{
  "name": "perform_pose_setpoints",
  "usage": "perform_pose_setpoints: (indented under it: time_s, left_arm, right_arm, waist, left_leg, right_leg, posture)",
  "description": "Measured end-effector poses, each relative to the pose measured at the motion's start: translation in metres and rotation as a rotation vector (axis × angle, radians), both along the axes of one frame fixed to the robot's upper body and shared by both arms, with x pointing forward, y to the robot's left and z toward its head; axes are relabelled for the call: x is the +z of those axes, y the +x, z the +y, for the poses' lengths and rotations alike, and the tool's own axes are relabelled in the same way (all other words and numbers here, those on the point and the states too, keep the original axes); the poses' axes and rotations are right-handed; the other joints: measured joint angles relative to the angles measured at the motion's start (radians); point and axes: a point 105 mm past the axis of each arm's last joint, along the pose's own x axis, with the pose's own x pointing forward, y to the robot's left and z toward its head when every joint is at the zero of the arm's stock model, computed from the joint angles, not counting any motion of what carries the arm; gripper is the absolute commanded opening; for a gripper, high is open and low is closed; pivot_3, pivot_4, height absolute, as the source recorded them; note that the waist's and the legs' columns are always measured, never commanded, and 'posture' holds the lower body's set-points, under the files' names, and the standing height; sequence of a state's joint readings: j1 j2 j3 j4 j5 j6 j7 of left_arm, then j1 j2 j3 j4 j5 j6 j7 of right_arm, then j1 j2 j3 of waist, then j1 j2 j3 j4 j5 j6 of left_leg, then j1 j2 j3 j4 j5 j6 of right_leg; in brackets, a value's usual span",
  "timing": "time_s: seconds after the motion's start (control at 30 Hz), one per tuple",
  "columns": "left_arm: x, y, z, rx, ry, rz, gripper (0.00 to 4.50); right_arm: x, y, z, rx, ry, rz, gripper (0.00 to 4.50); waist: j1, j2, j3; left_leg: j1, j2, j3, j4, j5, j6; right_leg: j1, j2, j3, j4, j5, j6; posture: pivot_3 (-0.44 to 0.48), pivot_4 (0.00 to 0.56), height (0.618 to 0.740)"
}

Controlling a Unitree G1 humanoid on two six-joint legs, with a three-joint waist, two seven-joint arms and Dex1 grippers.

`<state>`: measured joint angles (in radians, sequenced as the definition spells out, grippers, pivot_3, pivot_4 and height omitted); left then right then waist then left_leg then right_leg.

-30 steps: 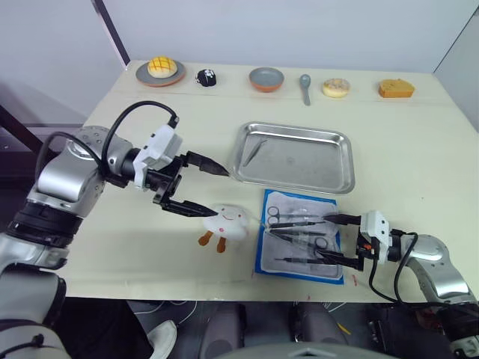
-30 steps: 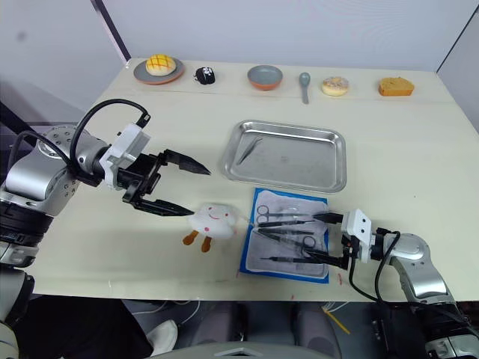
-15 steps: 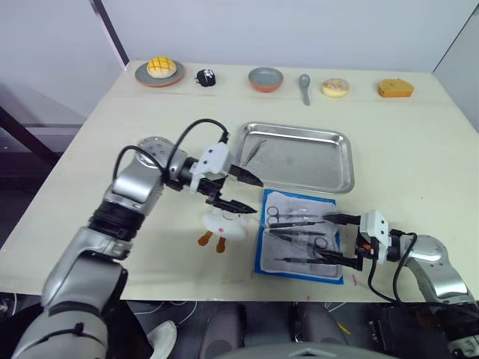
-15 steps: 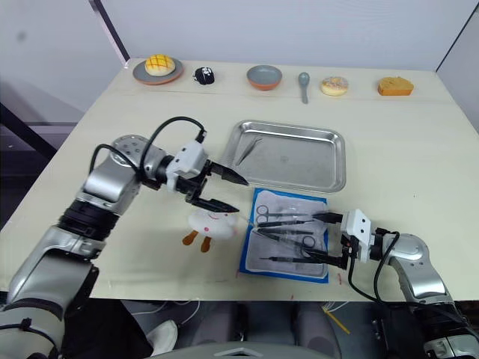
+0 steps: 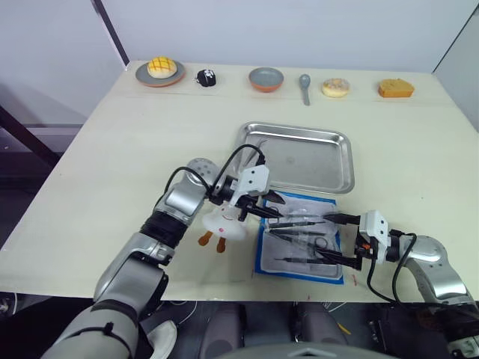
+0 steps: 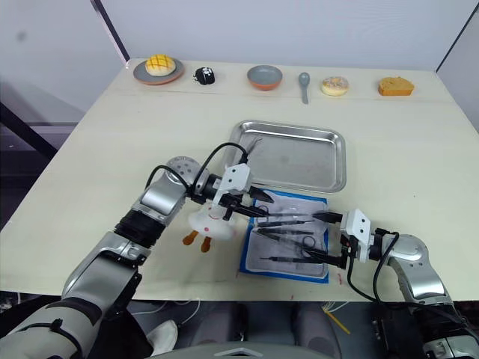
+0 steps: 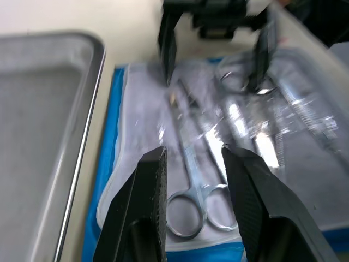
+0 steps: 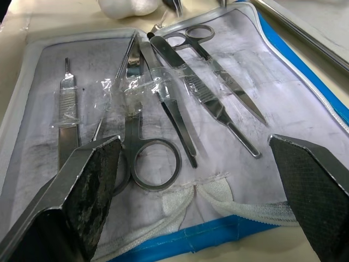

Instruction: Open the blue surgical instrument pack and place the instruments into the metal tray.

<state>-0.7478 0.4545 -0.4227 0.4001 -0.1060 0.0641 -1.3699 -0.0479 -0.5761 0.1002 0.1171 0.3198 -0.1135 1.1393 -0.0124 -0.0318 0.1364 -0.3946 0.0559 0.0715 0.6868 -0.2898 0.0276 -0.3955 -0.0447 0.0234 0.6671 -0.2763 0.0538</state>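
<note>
The blue surgical instrument pack [image 5: 314,201] lies open in front of the metal tray [image 5: 299,161], its pale lining up. Several silver instruments [image 8: 163,82] lie on the lining under clear strips. Slim tweezers [image 5: 258,147] lie in the tray's left end. My left gripper [image 5: 275,208] hovers low over the pack's far-left part. Its fingers [image 7: 152,180] are narrowed on either side of the ring handles of a pair of scissors [image 7: 199,210], which still lies flat. My right gripper [image 5: 326,236] stands wide open at the pack's right edge, holding nothing.
A white plush toy [image 5: 224,221] sits just left of the pack, under my left forearm. Along the far edge stand a plate with a bun [image 5: 160,69], a small black item [image 5: 206,77], a bowl [image 5: 266,78], a spoon [image 5: 305,84], a donut [image 5: 336,87] and a cake [image 5: 395,89].
My left arm has swung right, from left of the plush toy to over the pack, and its jaws have narrowed a lot. The right gripper has stayed put.
</note>
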Motion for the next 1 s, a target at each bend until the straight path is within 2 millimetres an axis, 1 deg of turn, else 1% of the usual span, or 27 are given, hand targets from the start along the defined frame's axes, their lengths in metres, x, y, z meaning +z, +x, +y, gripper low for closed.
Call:
perform_pose_setpoints:
  time_s: [0.1,0.2,0.3,0.53,0.6,0.67,0.7,0.73,1.0]
  left_arm:
    - [-0.006,0.002,-0.001,0.016,0.016,0.007,1.72]
    - [-0.010,0.002,-0.007,0.025,0.007,0.030,1.72]
    - [-0.011,0.000,-0.014,0.015,0.001,0.036,1.72]
    - [-0.016,0.002,-0.018,0.035,0.029,0.026,1.72]
    - [-0.017,0.003,-0.018,0.040,0.037,0.015,1.14]
    - [-0.017,0.003,-0.019,0.038,0.040,0.011,0.73]
    - [-0.017,0.003,-0.019,0.035,0.041,0.011,0.17]
    - [-0.017,0.003,-0.019,0.035,0.041,0.011,0.08]
    - [-0.018,0.000,-0.021,0.018,0.050,0.024,0.08]
  right_arm:
    - [0.000,0.000,0.000,-0.001,0.000,0.000,4.50]
    - [0.000,0.000,0.000,-0.003,0.002,0.000,4.50]
    - [0.000,0.000,0.001,-0.006,0.005,-0.001,4.50]
    - [0.000,0.000,0.001,-0.008,0.006,-0.002,4.50]
    - [0.000,0.000,0.001,-0.009,0.005,-0.001,4.50]
    - [0.000,0.000,0.001,-0.009,0.005,-0.001,4.50]
    - [0.000,0.000,0.001,-0.009,0.005,-0.001,4.50]
    - [0.000,0.000,0.001,-0.009,0.005,-0.001,4.50]
    - [-0.001,0.000,0.001,-0.011,0.006,0.000,4.50]
  waist:
    - [0.000,0.000,0.000]
    - [0.001,0.000,0.000]
    - [-0.001,0.000,0.000]
    - [0.000,0.000,0.000]
    - [0.000,0.000,0.000]
    - [0.000,0.000,0.000]
    - [0.000,0.000,0.000]
    - [0.000,0.000,0.000]
    - [0.001,0.000,-0.001]
  left_leg:
    - [0.000,0.000,0.000,0.000,0.000,0.000]
    - [0.000,0.000,0.000,0.000,0.000,0.000]
    - [0.000,0.000,0.000,0.000,0.000,0.000]
    - [0.000,0.000,0.000,0.000,0.000,0.000]
    - [0.000,0.000,0.000,0.000,0.000,0.000]
    - [0.000,0.000,0.000,0.000,0.000,0.000]
    - [0.000,0.000,0.000,0.000,0.000,0.000]
    - [0.000,0.000,0.000,0.000,0.000,0.000]
    - [0.000,0.000,0.000,0.000,0.000,0.000]
  right_leg:
    - [0.000,0.000,0.000,0.000,0.000,0.000]
    - [0.000,0.000,0.000,0.000,0.000,0.000]
    - [0.000,0.000,0.000,0.000,0.000,0.000]
    - [0.000,0.000,0.000,0.000,0.000,0.000]
    - [0.000,0.000,0.000,0.000,0.000,0.000]
    - [0.000,0.000,0.000,0.000,0.000,0.000]
    - [0.000,0.000,0.000,0.000,0.000,0.000]
    - [0.000,0.000,0.000,0.000,0.000,0.000]
    - [0.000,0.000,0.000,0.000,0.000,0.000]
  posture:
    - [0.000,0.150,0.732]
    - [0.000,0.150,0.732]
    - [0.000,0.150,0.732]
    - [0.000,0.150,0.732]
    - [0.000,0.150,0.732]
    - [0.000,0.150,0.732]
    - [0.000,0.150,0.732]
    - [0.000,0.150,0.732]
    - [0.000,0.150,0.732]
